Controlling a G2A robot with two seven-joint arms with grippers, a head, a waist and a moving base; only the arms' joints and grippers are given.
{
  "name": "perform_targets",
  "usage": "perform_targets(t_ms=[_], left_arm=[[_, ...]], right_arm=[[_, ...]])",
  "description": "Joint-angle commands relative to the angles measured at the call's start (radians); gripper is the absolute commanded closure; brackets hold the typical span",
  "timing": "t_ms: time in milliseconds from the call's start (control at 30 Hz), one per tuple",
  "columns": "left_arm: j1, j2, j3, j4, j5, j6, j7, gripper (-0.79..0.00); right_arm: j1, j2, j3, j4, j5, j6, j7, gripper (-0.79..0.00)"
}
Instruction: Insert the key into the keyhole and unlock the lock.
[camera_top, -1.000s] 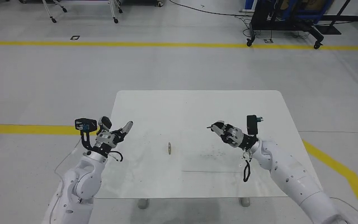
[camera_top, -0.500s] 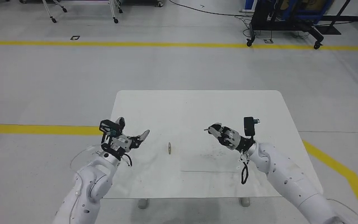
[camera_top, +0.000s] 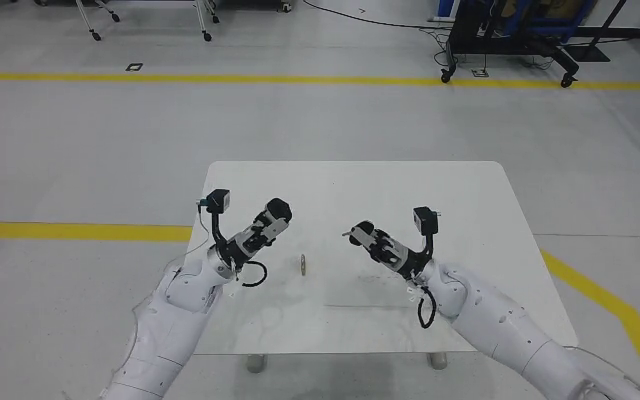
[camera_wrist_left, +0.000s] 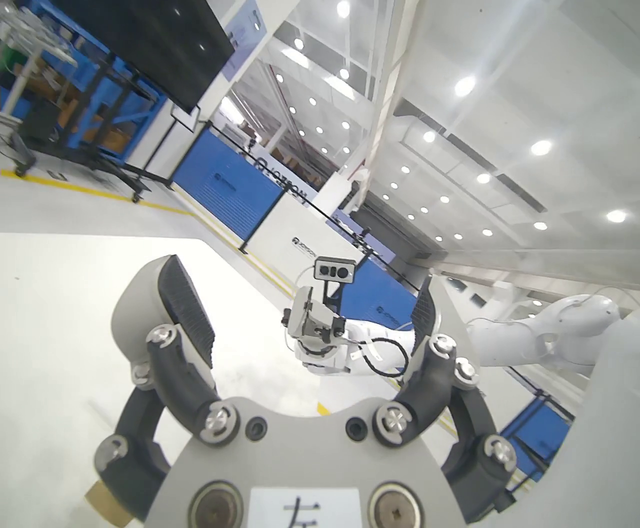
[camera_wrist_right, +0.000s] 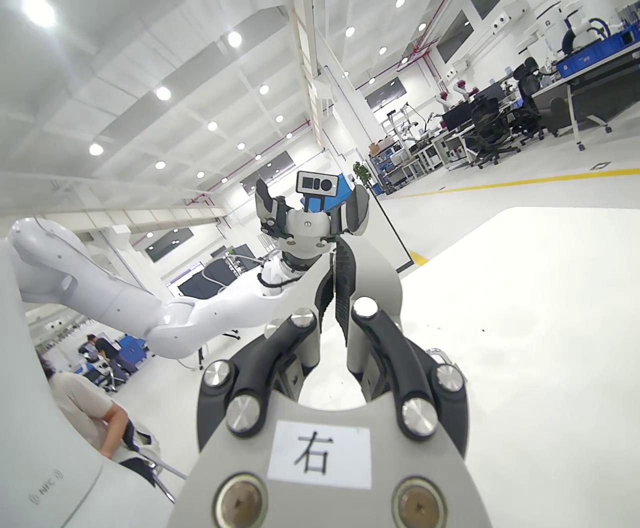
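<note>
A small metal piece (camera_top: 303, 264), apparently the lock, lies on the white table (camera_top: 450, 190) near its middle. My left gripper (camera_top: 274, 215) hovers to the left of it and a little farther back. Its fingers (camera_wrist_left: 185, 305) are spread wide open with nothing between them. My right gripper (camera_top: 353, 235) hangs to the right of the piece and faces the left one. Its fingers (camera_wrist_right: 345, 280) are pressed together, and a thin dark sliver, apparently the key (camera_top: 346, 237), sticks out of the tip. Each wrist view shows the other gripper (camera_wrist_left: 310, 320) (camera_wrist_right: 312, 207) straight ahead.
The table carries faint dark specks (camera_top: 385, 270) near the right arm and a thin line (camera_top: 350, 306) toward the front. Bare white tabletop lies behind both grippers. Carts (camera_top: 510, 40) stand on the floor far behind the table.
My left arm has swung in from beyond the table's left edge to over the table, turning its gripper toward the centre. My right gripper has moved left toward the middle.
</note>
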Motion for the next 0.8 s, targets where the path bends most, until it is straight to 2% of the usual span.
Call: perform_targets(t_ms=[0, 67, 133, 400, 533, 767], left_arm=[[-0.034, -0.001, 0.027, 0.042, -0.093, 0.031, -0.085, -0.785], [-0.072, -0.003, 0.053, 0.089, -0.118, 0.028, -0.159, -0.779], [-0.088, -0.007, 0.073, 0.111, -0.096, 0.012, -0.168, -0.779], [-0.131, -0.021, 0.152, 0.124, -0.089, -0.053, -0.228, -0.782], [-0.141, -0.022, 0.168, 0.140, -0.118, -0.055, -0.244, -0.733], [-0.157, -0.024, 0.192, 0.157, -0.138, -0.055, -0.272, -0.539]], right_arm=[[0.008, 0.001, -0.009, -0.006, 0.067, 0.000, 0.031, 0.000], [0.015, 0.002, -0.015, -0.010, 0.133, 0.000, 0.079, 0.000], [0.018, 0.002, -0.018, -0.014, 0.175, 0.000, 0.123, 0.000], [0.042, -0.025, -0.025, 0.030, 0.271, 0.000, 0.286, 0.000], [0.045, -0.042, -0.017, 0.060, 0.299, 0.000, 0.334, 0.000], [0.040, -0.067, 0.012, 0.084, 0.319, 0.000, 0.408, 0.000]])
